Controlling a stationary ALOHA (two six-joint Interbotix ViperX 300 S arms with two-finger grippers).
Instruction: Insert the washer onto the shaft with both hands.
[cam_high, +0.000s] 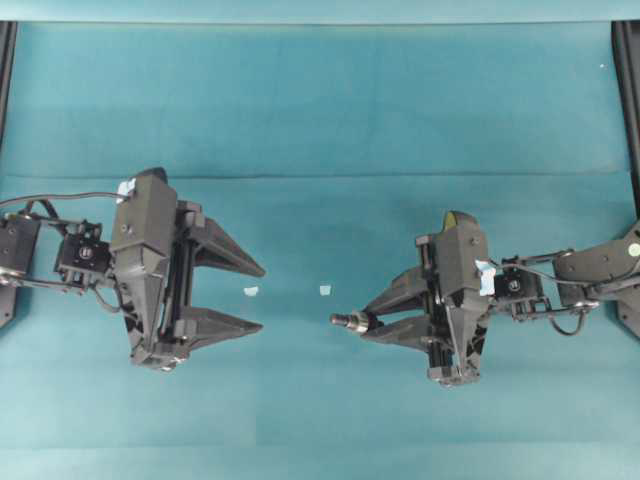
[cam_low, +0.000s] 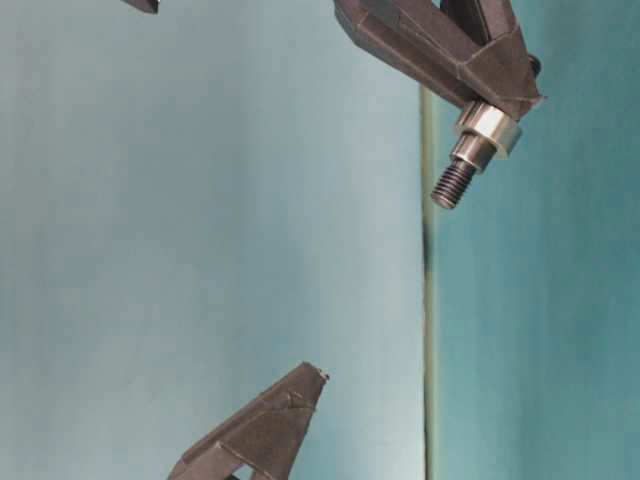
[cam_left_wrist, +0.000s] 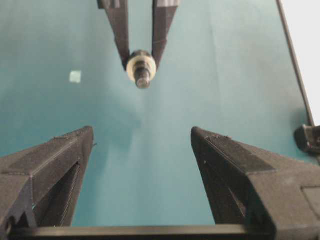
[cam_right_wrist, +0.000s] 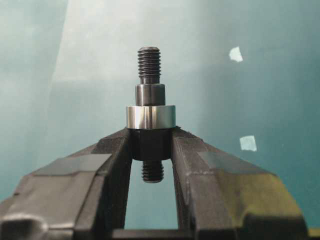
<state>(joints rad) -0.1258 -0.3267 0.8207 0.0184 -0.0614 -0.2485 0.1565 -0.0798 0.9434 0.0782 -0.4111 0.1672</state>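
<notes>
Silver washer (cam_right_wrist: 150, 117) seated against right fingers (cam_right_wrist: 112, 160).

Silver washer (cam_right_wrist: 150, 117), dark-grey shaft (cam_right_wrist: 149, 64), black grippers, teal table (cam_high: 320, 100).

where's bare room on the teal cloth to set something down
Free: the wide strip above both grippers, and the strip below them. Crowded: the middle, between the open black left gripper and the black right gripper holding the dark-grey grooved shaft, with two pale tape scraps.

One shaft (cam_right_wrist: 149, 90), one washer (cam_right_wrist: 150, 117) (seated on that shaft), two tape scraps (cam_high: 251, 292) on one teal table (cam_high: 320, 100), two grippers, left gripper (cam_high: 255, 298), right gripper (cam_high: 368, 321), two pointed fingers each
</notes>
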